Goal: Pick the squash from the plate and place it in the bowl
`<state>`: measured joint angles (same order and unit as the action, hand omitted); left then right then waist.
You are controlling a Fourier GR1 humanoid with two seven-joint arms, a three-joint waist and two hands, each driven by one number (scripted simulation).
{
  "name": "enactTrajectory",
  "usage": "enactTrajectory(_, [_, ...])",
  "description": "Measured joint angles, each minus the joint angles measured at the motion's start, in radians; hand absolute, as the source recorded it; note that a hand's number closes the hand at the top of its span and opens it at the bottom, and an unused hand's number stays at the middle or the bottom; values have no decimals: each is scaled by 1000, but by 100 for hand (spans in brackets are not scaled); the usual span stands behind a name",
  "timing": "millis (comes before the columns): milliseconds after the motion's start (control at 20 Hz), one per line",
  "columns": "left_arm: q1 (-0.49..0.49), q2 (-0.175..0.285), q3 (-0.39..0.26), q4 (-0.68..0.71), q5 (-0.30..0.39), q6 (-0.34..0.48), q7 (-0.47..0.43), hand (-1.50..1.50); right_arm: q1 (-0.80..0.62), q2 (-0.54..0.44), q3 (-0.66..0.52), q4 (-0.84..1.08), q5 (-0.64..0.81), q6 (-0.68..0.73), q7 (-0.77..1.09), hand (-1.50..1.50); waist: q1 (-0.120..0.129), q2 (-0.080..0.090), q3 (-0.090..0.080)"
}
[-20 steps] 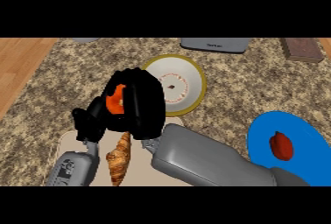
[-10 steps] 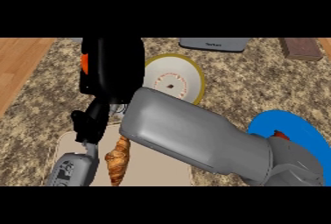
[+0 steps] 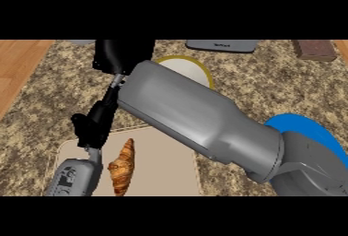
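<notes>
My right forearm [image 3: 197,120] crosses the view from lower right to upper left, raised close to the camera. Its black hand [image 3: 125,55] is seen from the back at the top, left of the yellow-rimmed white bowl [image 3: 185,64]. The squash is hidden behind that hand and shows nowhere. The arm covers most of the bowl. Part of the blue plate [image 3: 299,126] peeks out at the right, beside the arm. My left hand [image 3: 95,122] rests open, fingers up, at the lower left.
A beige cutting board [image 3: 163,161] with a croissant [image 3: 122,168] lies at the front left. A grey appliance [image 3: 221,44] and a brown block [image 3: 314,49] sit along the back edge. Wood surface [image 3: 20,64] borders the stone counter on the left.
My right hand, with the orange squash in it, rose and moved up and left; the squash passed out of sight behind the hand. The forearm now covers more of the bowl. The left hand stayed put.
</notes>
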<state>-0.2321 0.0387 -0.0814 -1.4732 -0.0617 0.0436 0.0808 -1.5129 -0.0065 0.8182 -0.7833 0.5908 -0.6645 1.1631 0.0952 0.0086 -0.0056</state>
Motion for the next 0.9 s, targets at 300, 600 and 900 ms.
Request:
enactTrajectory(300, [11, -7, -1, -8, -1, 6, -1, 0, 11, 0, 58, 119, -30, 28, -8, 150, -14, 2, 1])
enactTrajectory(600, [45, 8, 8, -41, 6, -2, -1, 0, 82, 1, 68, 237, -41, -16, -70, 150, -25, 4, 3])
enactTrajectory(900, [46, 14, 20, -41, 12, -6, -3, 0, 171, 3, 65, 324, -62, -66, -129, 150, -34, 7, 4])
